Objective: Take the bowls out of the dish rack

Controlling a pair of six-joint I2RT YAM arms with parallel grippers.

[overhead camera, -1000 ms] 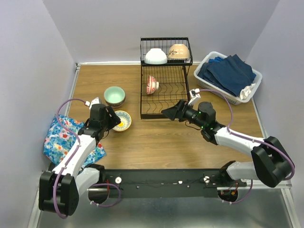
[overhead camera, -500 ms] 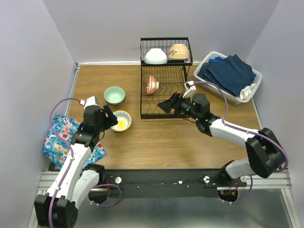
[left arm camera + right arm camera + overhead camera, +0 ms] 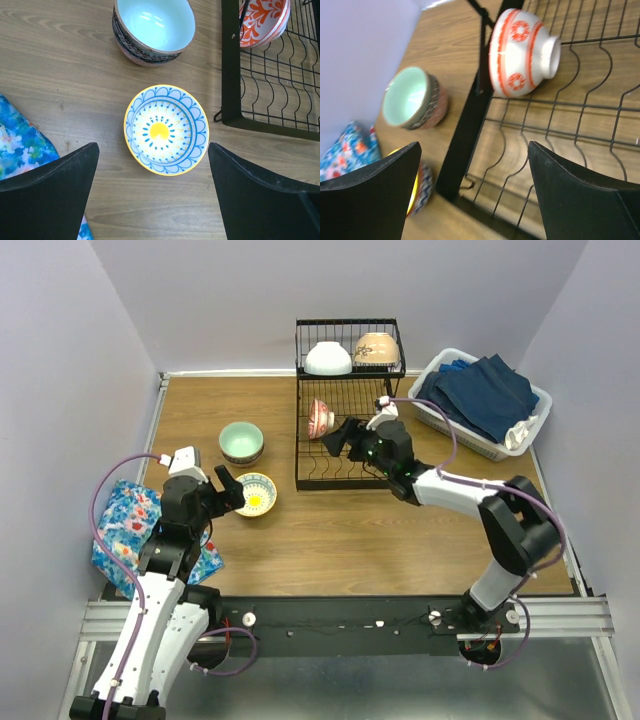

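on the wooden table (image 3: 350, 530), left of the dish rack (image 3: 335, 468), unloaded bowls stand upright in two places. a mint-green bowl (image 3: 154, 25) appears to be nested on one or two darker bowls, though the count is unclear. nearer the arms a yellow-centred bowl (image 3: 166, 130) with a blue pattern stands alone. the left gripper (image 3: 155, 200) hovers at the left side of this bowl, its fingers spread wide and touching nothing.

within the rack's lower tray, a red-patterned bowl (image 3: 520, 52) rests on its side among the wires, close to the tray's left rail. the right gripper (image 3: 475, 195) reaches over the tray just beside that bowl, jaws wide apart and holding nothing.

on the raised shelf at the rack's far end sit a white bowl (image 3: 328, 359), upside down, and a beige bowl (image 3: 376, 348) just beside it. a white basket of blue cloths (image 3: 485, 400) lies to the right of the rack. a floral cloth (image 3: 125, 530) lies at the table's near left corner, partly under the left arm.
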